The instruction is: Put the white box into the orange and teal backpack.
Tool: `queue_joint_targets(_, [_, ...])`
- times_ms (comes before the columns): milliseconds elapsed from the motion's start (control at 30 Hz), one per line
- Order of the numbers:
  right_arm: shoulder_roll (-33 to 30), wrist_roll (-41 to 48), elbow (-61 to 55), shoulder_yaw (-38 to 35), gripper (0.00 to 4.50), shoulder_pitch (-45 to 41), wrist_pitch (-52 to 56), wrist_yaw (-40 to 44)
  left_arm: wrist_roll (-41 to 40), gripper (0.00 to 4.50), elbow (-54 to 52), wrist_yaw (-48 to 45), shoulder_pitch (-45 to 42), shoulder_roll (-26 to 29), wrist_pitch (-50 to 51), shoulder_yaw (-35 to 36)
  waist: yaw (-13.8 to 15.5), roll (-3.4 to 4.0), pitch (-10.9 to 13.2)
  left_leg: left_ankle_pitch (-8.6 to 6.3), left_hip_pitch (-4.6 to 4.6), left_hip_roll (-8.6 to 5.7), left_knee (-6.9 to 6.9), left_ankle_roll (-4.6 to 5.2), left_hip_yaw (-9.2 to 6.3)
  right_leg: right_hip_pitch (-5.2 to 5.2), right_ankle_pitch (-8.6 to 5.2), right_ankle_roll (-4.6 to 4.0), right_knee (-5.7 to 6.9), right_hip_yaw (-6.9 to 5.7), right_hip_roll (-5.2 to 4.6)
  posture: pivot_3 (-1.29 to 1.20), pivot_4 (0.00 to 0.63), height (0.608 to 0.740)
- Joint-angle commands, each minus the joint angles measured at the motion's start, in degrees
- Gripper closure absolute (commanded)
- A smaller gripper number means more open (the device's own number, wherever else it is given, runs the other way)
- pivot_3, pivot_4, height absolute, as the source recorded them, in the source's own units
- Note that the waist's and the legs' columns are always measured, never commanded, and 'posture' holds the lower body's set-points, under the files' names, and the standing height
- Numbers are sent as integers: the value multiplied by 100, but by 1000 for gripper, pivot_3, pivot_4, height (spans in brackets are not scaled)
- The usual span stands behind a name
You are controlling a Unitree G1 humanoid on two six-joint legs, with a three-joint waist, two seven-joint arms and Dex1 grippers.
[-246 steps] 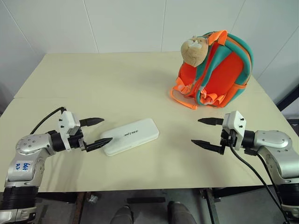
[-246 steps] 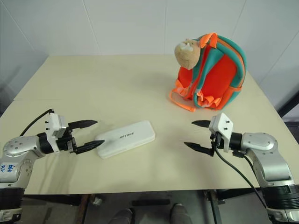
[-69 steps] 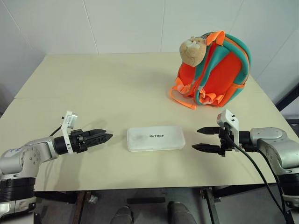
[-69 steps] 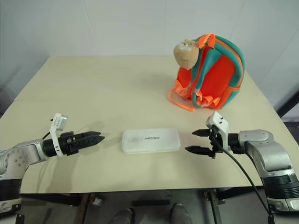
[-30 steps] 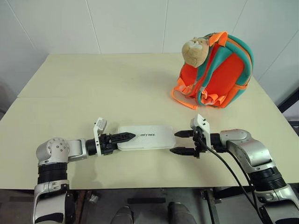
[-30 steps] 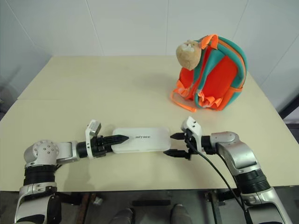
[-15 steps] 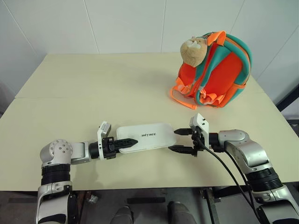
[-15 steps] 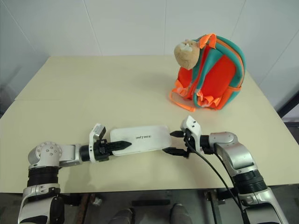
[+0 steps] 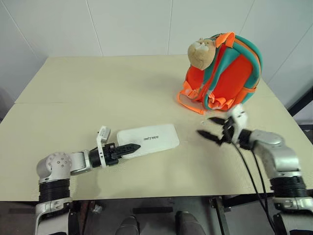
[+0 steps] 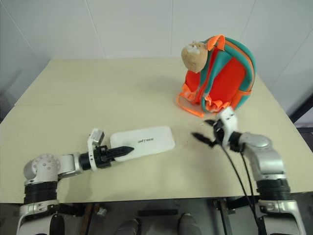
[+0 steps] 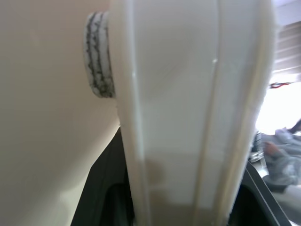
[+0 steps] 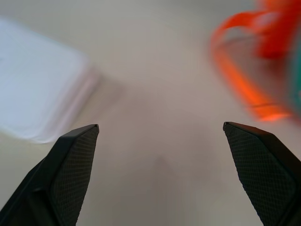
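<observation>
The left gripper (image 9: 128, 148) has its jaws clamped on the near-left end of the box (image 9: 149, 139) lying on the table (image 9: 98, 93), while the right gripper (image 9: 211, 128), jaws spread and empty, hovers between the box and the backpack (image 9: 226, 73) standing far right.

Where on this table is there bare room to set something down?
The far left half of the table, beyond the white box, is bare, as is the near edge between the arms. It is crowded on the right, where the right end effector hovers open just before the orange and teal backpack.
</observation>
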Motion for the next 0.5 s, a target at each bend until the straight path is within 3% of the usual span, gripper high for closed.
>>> queue_joint_targets(33, [-110, -46, 447, -462, 0, -542, -149, -575, -103, 3060, -268, -61, 235, 121, -190, 83, -2, 0, 0, 0, 0, 1, 0, 0, 1, 0, 0, 0, -2, 0, 0, 0, 150, 740])
queue_joint_targets(333, [700, 96, 2090, -253, 0, -2347, -155, -592, -311, 3060, -541, -85, 442, 34, -298, -34, -42, 0, 0, 0, -2, 1, -4, 0, 2, 2, 4, 6, -11, 1, 1, 0, 150, 740])
queue_joint_targets(500, [1068, -184, 3354, -26, 0, -3126, -807, -404, -395, 3060, -613, 44, 510, 22, -413, 162, -36, 0, 0, -1, -8, 1, -12, 1, 0, -4, 4, 7, -15, 1, 1, 0, 150, 740])
